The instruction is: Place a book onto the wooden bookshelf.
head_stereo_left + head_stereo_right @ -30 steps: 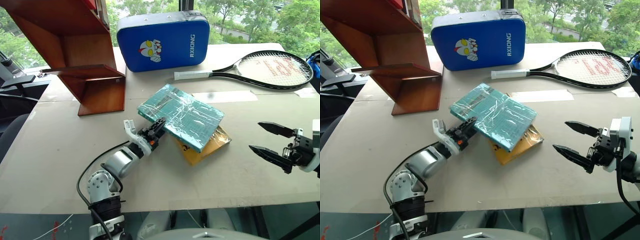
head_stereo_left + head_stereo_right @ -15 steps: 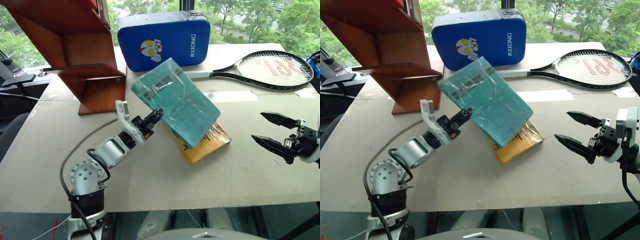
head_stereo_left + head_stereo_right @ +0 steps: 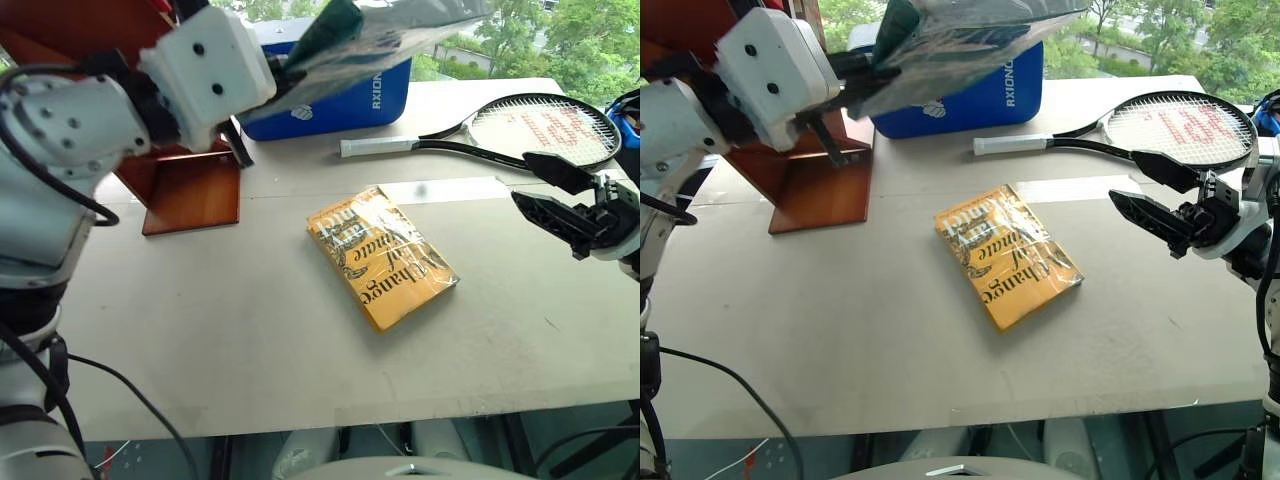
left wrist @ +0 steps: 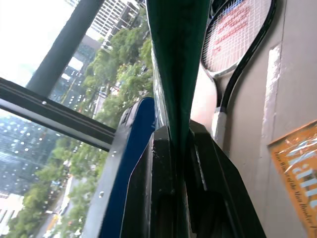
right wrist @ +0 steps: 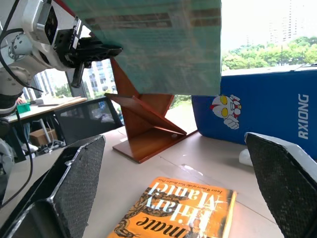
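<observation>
The teal-green book in clear wrap is held high above the table, tilted, in front of the blue case. My left gripper is shut on its near edge; in the left wrist view the book runs edge-on between the two black fingers. The wooden bookshelf stands at the table's far left, just behind and beside the raised left hand. My right gripper hovers open over the table's right side with nothing between its fingers. It faces the book and the bookshelf.
A yellow-orange book lies flat at the table's middle. A blue padded case stands at the back. A tennis racket lies at the back right, close behind the right gripper. The near table edge runs below.
My left arm has lifted the teal book off the yellow book and swung it high up and toward the back. The right gripper has risen, still open.
</observation>
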